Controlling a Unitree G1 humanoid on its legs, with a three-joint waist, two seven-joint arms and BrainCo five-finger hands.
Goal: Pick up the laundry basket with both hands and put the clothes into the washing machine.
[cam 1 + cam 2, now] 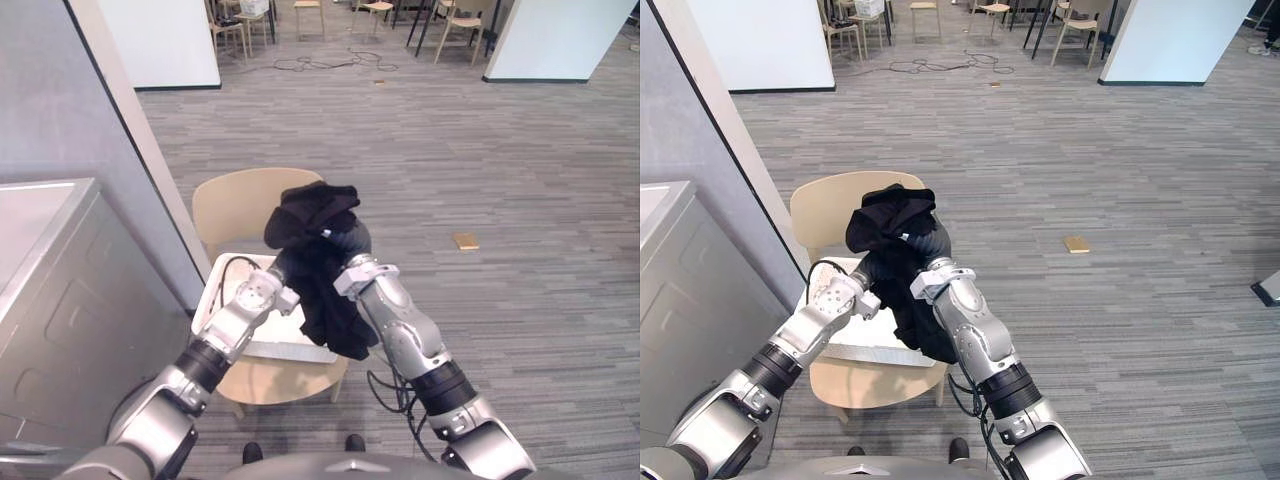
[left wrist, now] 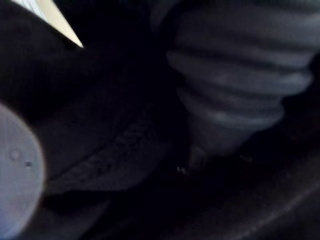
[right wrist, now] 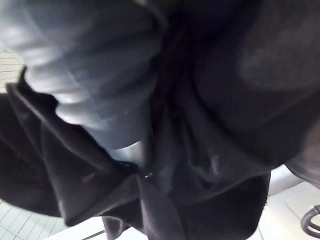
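A: Where are the clothes?

B: The black clothes (image 1: 312, 215) sit bunched at frame centre, draped over both raised hands. A long tail hangs straight down, so the long axis is vertical. The tail's lower end hangs in front of the white basket (image 1: 208, 300).

A: And the basket?

B: On the seat of the wooden chair (image 1: 235, 205), below the hands. Neither hand has it.

A: Grip state?

B: Can't tell for either hand, both are buried in the cloth. On the right hand (image 1: 352, 240) I see just the dark ribbed cover poking out right of the bunch. The left hand (image 2: 235, 80) is under the cloth, and its wrist comes in from lower left.

A: What relation does the next move turn on?

B: The washing machine (image 1: 60, 300) is the grey box at the left edge of the frame, so the load has to go left from here. My guess is that the left arm is nearer to it, and the right arm reaches across. I can't tell which face has the door.

A: Risk?

B: The tail could drag on the basket rim or slip off on the swing, judging by how loose it hangs.
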